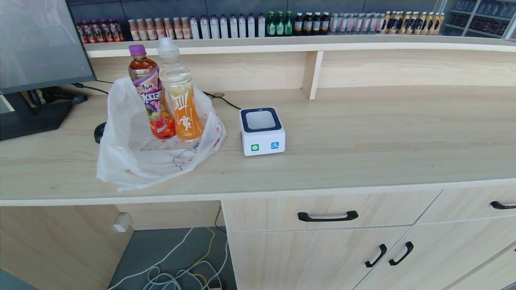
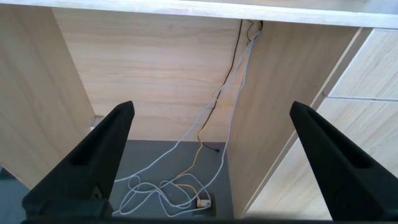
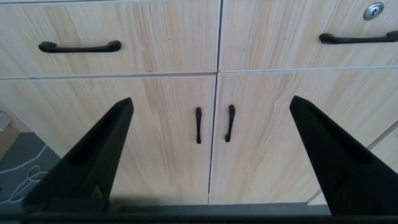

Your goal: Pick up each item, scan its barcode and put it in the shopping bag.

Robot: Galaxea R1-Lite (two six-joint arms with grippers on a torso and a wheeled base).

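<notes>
Left wrist view: your left pincer has its fingers spread wide, nothing between them. Straight ahead of it is the open recess under the counter, with loose cables on the floor beyond the fingers

Right wrist view: your right pincer is just as wide open and empty. It faces the cabinet front, with a pair of upright door handles dead ahead between the fingers and a drawer handle higher up on the left-pincer side

Head view: the shopping bag lies slumped on the counter top, higher than both pincers, over the recess your left pincer faces, so nearer that pincer than the right one. Two bottles stand upright in the bag, touching side by side: a purple-capped bottle and an orange bottle, the orange one on the right-pincer side. The scanner sits just beside the bag, a small gap apart, again toward the right pincer. A monitor stands at the far left-pincer end of the counter
</notes>
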